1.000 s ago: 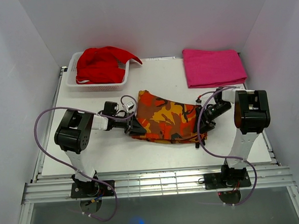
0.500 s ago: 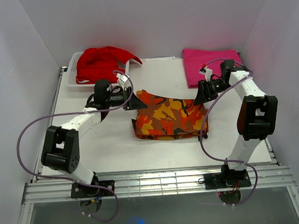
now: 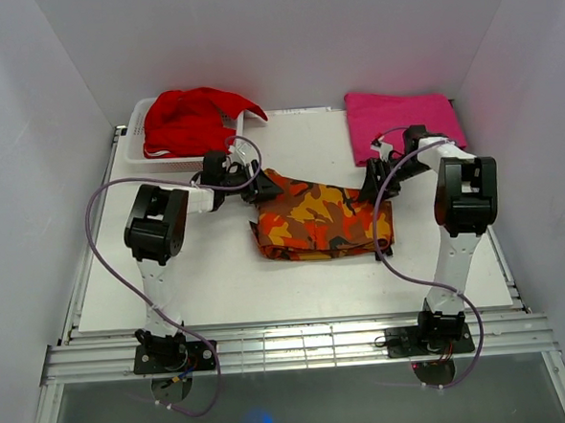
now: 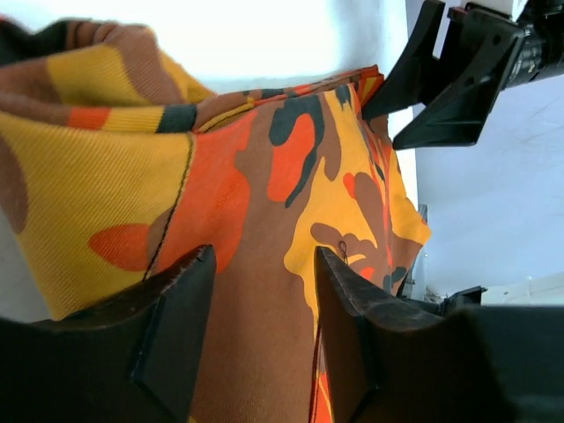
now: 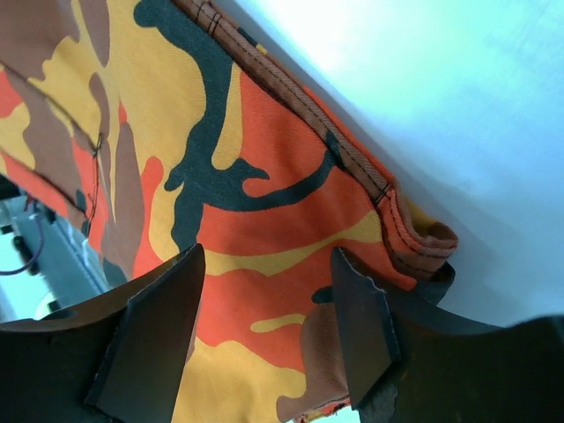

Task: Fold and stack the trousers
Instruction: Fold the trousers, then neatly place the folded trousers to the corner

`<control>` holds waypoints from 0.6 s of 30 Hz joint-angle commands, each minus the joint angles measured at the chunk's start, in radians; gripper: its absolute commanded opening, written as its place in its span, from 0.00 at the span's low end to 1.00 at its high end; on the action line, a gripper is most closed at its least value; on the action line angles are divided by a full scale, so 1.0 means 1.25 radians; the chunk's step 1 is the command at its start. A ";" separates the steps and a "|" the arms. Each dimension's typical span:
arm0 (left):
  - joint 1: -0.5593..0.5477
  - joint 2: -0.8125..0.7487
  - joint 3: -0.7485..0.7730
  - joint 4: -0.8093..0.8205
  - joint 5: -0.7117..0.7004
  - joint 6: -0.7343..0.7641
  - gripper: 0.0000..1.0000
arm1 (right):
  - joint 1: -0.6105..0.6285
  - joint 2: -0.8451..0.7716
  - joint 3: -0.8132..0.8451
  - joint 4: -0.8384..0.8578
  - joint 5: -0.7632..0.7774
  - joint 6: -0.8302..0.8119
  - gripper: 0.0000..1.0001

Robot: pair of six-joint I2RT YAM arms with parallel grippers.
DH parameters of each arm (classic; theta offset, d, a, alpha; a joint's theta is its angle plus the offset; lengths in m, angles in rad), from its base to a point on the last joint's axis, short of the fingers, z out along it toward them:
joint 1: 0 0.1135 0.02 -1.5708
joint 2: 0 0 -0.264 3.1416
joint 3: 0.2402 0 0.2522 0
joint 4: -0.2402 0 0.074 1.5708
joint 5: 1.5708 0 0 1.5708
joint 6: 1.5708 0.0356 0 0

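Note:
The trousers (image 3: pixel 321 221), in an orange, red, yellow and black camouflage print, lie folded into a compact rectangle in the middle of the table. My left gripper (image 3: pixel 253 190) is at their far left corner and my right gripper (image 3: pixel 371 186) is at their far right corner. In the left wrist view the left gripper (image 4: pixel 263 256) stands open, with the folded trousers (image 4: pixel 291 159) between and just beyond the fingers and the right gripper (image 4: pixel 441 84) opposite. In the right wrist view the right gripper (image 5: pixel 269 256) is open over the trousers (image 5: pixel 256 189), close to their seamed edge.
A white basket (image 3: pixel 178 163) at the back left holds a plain red garment (image 3: pixel 195 116). A folded pink cloth (image 3: pixel 404 125) lies at the back right, just behind the right gripper. White walls close in the table (image 3: pixel 171 276) on three sides.
Both grippers have moved from the trousers' sides to the far corners, and their jaws have widened. The trousers still lie in much the same fold.

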 commanded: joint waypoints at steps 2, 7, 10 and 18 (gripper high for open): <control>0.014 -0.058 0.041 -0.016 0.008 0.039 0.67 | 0.003 0.011 0.087 0.022 0.080 -0.009 0.66; 0.012 -0.246 -0.005 -0.171 -0.031 0.175 0.98 | -0.001 -0.198 -0.006 0.021 0.094 0.049 0.83; -0.028 -0.377 -0.027 -0.261 -0.106 0.334 0.98 | -0.018 -0.339 -0.145 0.066 0.145 0.113 0.90; -0.122 -0.503 -0.042 -0.371 -0.239 0.533 0.98 | -0.133 -0.386 -0.354 0.076 0.207 0.188 0.90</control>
